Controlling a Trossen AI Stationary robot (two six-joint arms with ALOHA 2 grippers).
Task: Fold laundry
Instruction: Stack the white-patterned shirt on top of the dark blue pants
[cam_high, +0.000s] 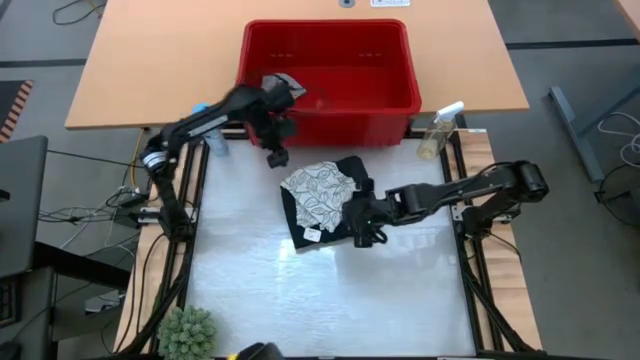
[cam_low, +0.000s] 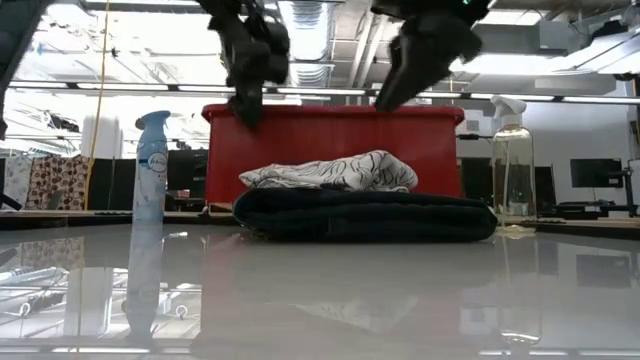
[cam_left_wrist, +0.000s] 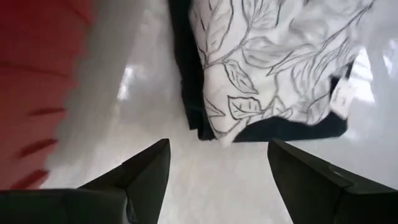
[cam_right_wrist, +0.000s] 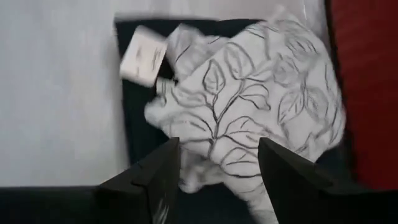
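**Leaf cloth dropped on jeans, both grippers empty**

Landmark: red basket (cam_high: 330, 70). Folded jeans (cam_high: 325, 225) lie on the white table just in front of it, leaf-print cloth (cam_high: 320, 190) bunched on top, not flat. My left gripper (cam_high: 277, 155) hovers beside the basket's front wall, jaws wide, holding nothing. My right gripper (cam_high: 362, 232) is over the jeans' right-hand edge, jaws apart, empty. A small grey cloth (cam_high: 282, 85) sits in the basket. My read: stacking step. Next: pinch the leaf cloth's corners and flatten it.
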